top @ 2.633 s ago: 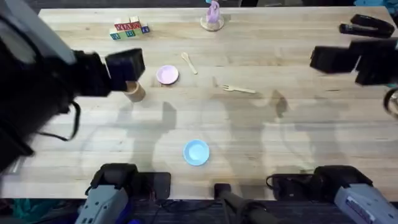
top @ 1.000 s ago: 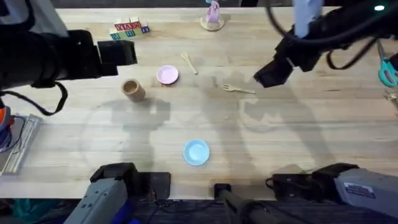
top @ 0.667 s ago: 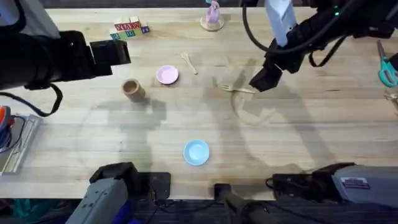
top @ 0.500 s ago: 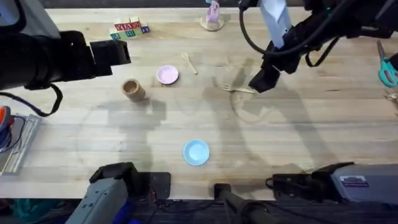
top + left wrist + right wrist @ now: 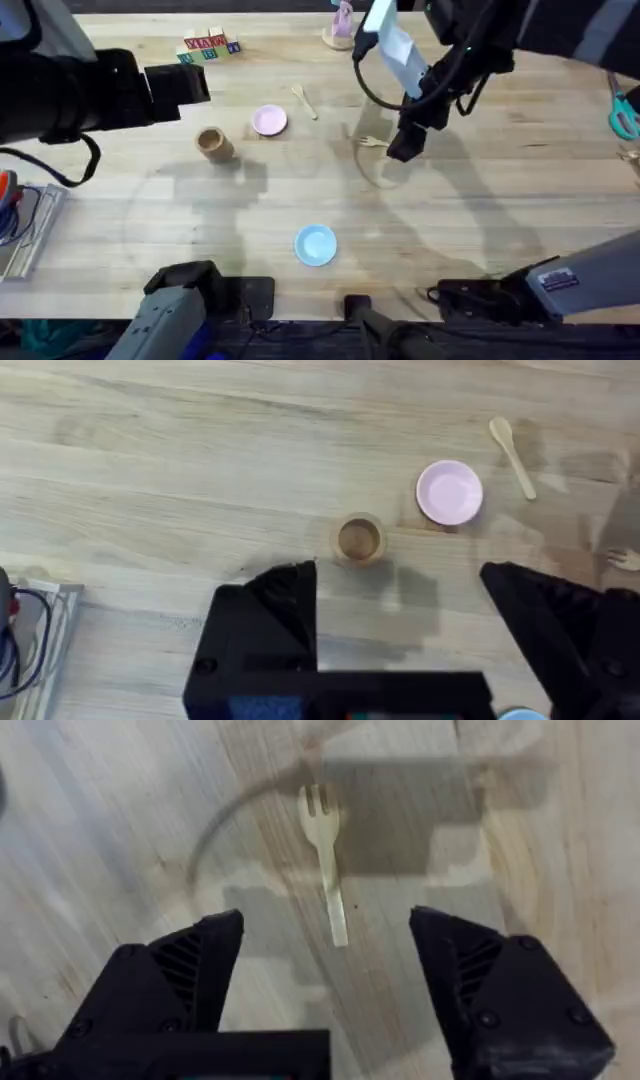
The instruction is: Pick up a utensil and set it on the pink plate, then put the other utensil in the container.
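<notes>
Overhead: one pale wooden fork (image 5: 373,141) lies flat on the table (image 5: 480,210), its handle end covered by the right gripper (image 5: 400,148) directly above it. One wooden spoon (image 5: 304,100) lies just beside one pink plate (image 5: 268,121). One tan cup (image 5: 213,145) stands near the plate on its other side. One blue dish (image 5: 316,244) sits well apart, nearer the arm bases. The left gripper (image 5: 205,83) hangs beyond the cup; I cannot tell its finger state here.

Left wrist: the left fingers (image 5: 270,610) stand wide apart, holding nothing, above the cup (image 5: 359,539), which is seen to be hollow. Plate (image 5: 449,492), spoon (image 5: 511,443) and the fork's tines (image 5: 624,559) lie farther off.

Right wrist: the fork (image 5: 327,862) shows whole, three short tines and a thin flat handle. The right fingers (image 5: 185,980) are spread wide to either side of the handle end, clear of it.
</notes>
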Robot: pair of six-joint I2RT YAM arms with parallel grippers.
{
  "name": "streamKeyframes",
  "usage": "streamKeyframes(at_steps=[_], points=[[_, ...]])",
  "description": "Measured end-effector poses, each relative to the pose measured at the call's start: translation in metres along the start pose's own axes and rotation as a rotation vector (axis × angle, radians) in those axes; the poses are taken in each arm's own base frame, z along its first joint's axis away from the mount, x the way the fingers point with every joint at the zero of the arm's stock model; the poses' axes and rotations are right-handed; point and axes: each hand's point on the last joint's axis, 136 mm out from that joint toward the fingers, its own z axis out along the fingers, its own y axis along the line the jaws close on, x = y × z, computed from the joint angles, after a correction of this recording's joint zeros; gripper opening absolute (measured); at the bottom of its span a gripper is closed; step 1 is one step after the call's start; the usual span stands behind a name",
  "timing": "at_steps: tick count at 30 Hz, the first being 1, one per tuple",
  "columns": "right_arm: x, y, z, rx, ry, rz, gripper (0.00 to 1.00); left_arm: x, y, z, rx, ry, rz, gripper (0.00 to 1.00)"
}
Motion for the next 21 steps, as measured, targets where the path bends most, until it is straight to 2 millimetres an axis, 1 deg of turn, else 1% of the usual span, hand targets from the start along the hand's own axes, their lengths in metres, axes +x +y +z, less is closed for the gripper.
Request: streamKeyframes(at_steps=[5,9,13,18,21], points=[[0.002,-0.004,0.016,-0.018,0.018,-0.012,0.996,0.000,0.000,0.000,0.000,0.000,0.000,0.993],[0.003,-0.008,0.024,-0.018,0.026,-0.018,0.996,0.000,0.000,0.000,0.000,0.000,0.000,0.993],[0.004,-0.009,0.031,-0.028,0.035,-0.030,0.996,0.000,0.000,0.000,0.000,0.000,0.000,0.993],[0.008,-0.006,0.047,-0.058,0.067,-0.034,0.996,0.000,0.000,0.000,0.000,0.000,0.000,0.993],[0.007,-0.006,0.048,-0.047,0.082,-0.050,0.996,0.000,0.000,0.000,0.000,0.000,0.000,0.993]])
